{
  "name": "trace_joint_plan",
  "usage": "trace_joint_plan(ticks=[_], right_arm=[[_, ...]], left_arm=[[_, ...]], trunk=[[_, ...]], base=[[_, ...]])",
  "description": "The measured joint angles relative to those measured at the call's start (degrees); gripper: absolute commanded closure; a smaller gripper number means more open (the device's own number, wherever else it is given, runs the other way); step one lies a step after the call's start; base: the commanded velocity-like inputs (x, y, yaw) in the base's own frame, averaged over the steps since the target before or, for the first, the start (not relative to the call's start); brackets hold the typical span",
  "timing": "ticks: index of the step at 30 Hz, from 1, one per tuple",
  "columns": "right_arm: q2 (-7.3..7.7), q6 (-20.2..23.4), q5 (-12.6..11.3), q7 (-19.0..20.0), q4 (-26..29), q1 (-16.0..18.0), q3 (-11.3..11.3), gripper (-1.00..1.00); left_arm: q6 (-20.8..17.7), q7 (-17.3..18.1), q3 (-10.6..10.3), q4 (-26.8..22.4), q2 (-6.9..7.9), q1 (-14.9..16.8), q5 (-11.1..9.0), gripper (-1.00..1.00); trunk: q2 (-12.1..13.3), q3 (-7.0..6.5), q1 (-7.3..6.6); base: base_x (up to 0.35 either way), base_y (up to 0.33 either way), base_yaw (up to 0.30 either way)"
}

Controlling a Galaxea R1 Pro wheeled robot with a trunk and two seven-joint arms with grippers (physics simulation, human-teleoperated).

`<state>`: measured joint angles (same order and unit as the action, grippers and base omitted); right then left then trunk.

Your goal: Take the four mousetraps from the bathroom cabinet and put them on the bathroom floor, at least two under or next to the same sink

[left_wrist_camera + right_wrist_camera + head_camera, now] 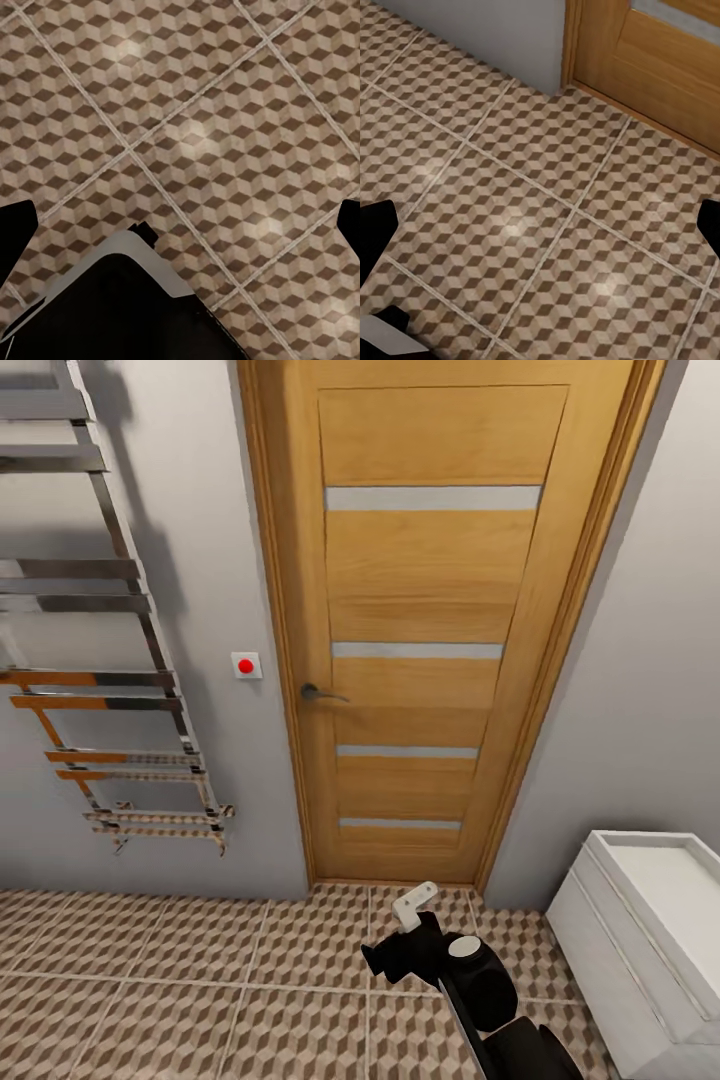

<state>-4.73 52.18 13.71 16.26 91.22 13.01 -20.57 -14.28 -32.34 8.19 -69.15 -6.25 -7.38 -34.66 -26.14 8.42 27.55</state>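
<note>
Both grippers are hanging wide open, holding nothing, over the bathroom floor (532,225). Robot is facing the wooden door (430,620) (likely travelling); next, finding the cabinet.

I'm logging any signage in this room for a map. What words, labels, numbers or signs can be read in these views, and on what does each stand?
No readable text in any view.
Nearest to a sign: the white wall plate left of the wooden door bears a plain red dot, no lettering.
The towel rail, the white vanity and the bathroom floor carry no marks.
</note>
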Motion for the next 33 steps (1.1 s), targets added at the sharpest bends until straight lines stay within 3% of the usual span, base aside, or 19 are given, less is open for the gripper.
trace_joint_plan(ticks=[11,19,33], right_arm=[[-0.01,-0.03,0.17,0.00,-0.10,0.00,0.00,-1.00],[-0.01,-0.04,0.18,0.00,-0.15,0.00,-0.02,-1.00],[-0.01,0.00,0.11,0.00,-0.16,0.00,0.07,-1.00]], left_arm=[[-0.03,-0.18,0.09,-0.22,0.03,0.00,0.02,-1.00],[-0.09,-0.34,0.18,0.02,0.05,0.00,0.11,-1.00],[0.00,-1.03,-0.17,0.31,0.01,0.00,0.56,-1.00]], trunk=[[0.02,0.57,-0.01],[3.21,-0.44,-1.76],[3.23,0.29,-1.76]], base=[[0.000,0.000,0.241],[0.000,0.000,0.241],[0.000,0.000,0.241]])
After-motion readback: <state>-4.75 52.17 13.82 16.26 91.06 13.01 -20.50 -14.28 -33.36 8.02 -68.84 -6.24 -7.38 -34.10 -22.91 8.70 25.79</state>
